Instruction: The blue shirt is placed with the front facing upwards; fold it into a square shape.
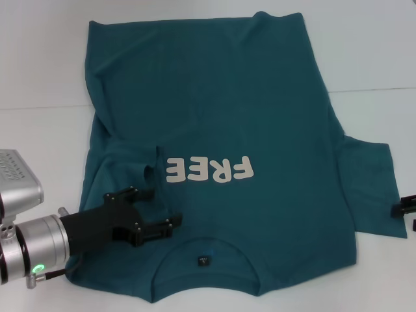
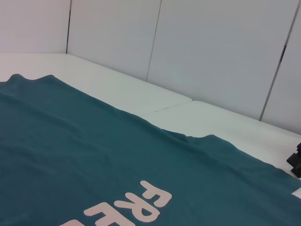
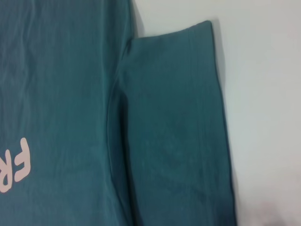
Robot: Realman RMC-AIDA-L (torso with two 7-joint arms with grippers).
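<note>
White table (image 1: 52,65), blue shirt (image 1: 260,110) face-up, left hand (image 1: 151,211) spread wide over folded sleeve, head view only.

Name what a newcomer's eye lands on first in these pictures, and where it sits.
The blue shirt fills the white table, cream FREE lettering mid-chest, collar nearest the robot. The left gripper sits over its folded-in left sleeve, fingers apart. The right gripper waits at the flat right sleeve.

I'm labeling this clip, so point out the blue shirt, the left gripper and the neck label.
blue shirt (image 1: 260,97): head view, plain lower body.
left gripper (image 1: 156,208): head view, between its fingertips, over the shirt's shoulder.
neck label (image 1: 203,260): head view, label's middle.
</note>
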